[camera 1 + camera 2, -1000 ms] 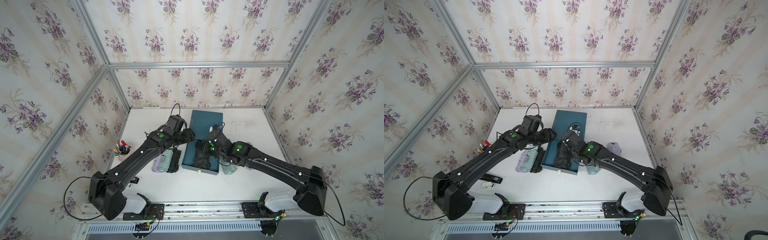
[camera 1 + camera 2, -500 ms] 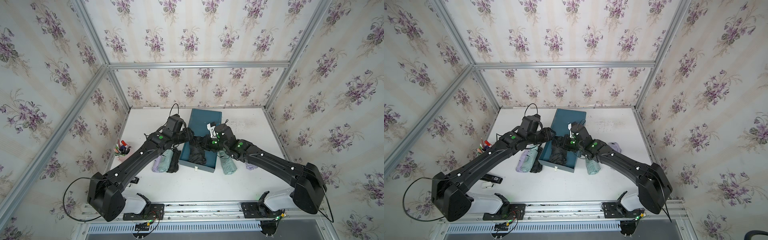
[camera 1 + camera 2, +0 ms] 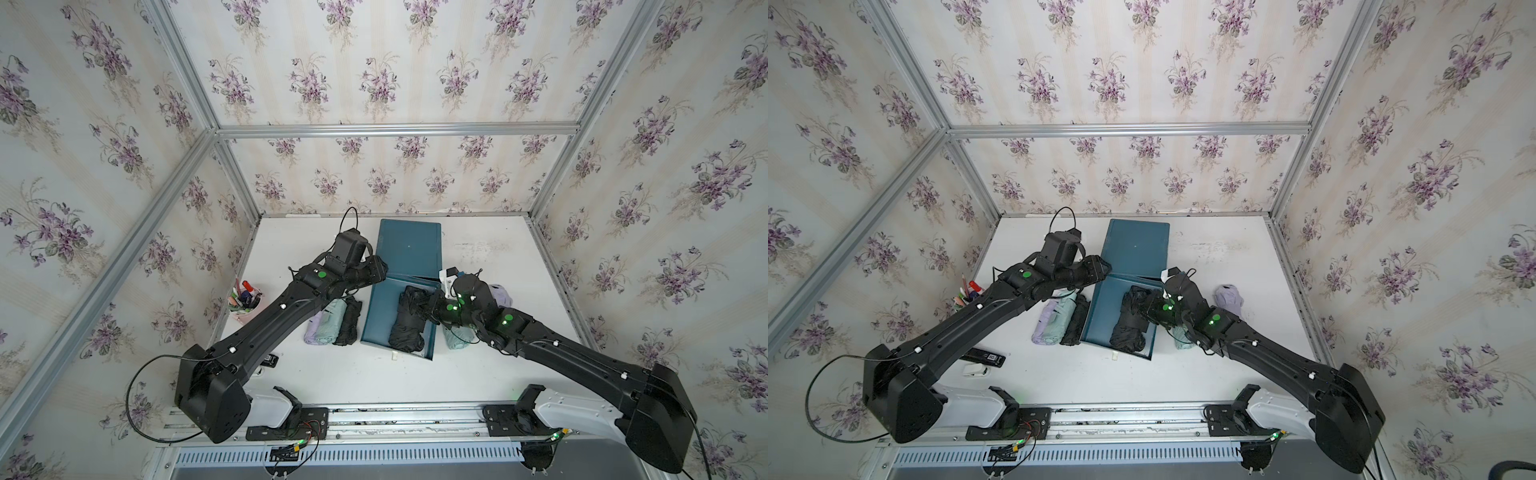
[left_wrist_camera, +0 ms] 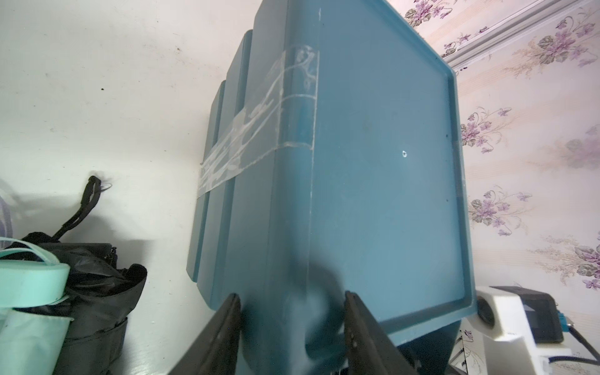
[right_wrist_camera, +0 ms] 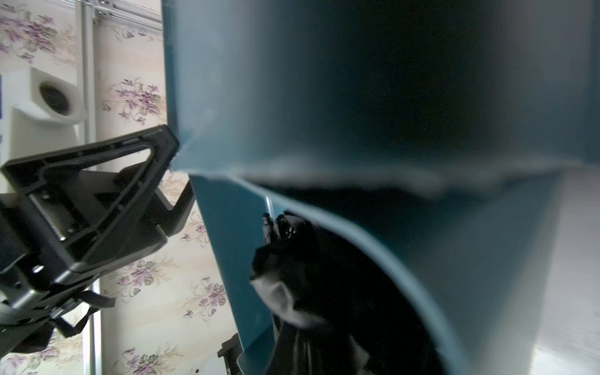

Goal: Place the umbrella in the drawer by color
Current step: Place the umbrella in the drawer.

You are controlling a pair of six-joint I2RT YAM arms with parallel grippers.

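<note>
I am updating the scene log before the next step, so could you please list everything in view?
cabinet: one, teal, back centre of the white table
drawer: one, teal, pulled open toward the front
black umbrellas: two; one in the drawer, one just left of it
mint umbrellas: two; one left of the drawer, one right of it
lilac umbrellas: two; leftmost of the left group, far right
pen cup: one, pink, left edge
black item, white item: one each, front left, unidentifiable
left gripper: black, fingers either side of the cabinet's corner
right gripper: black, shut, over the drawer's umbrella
</note>
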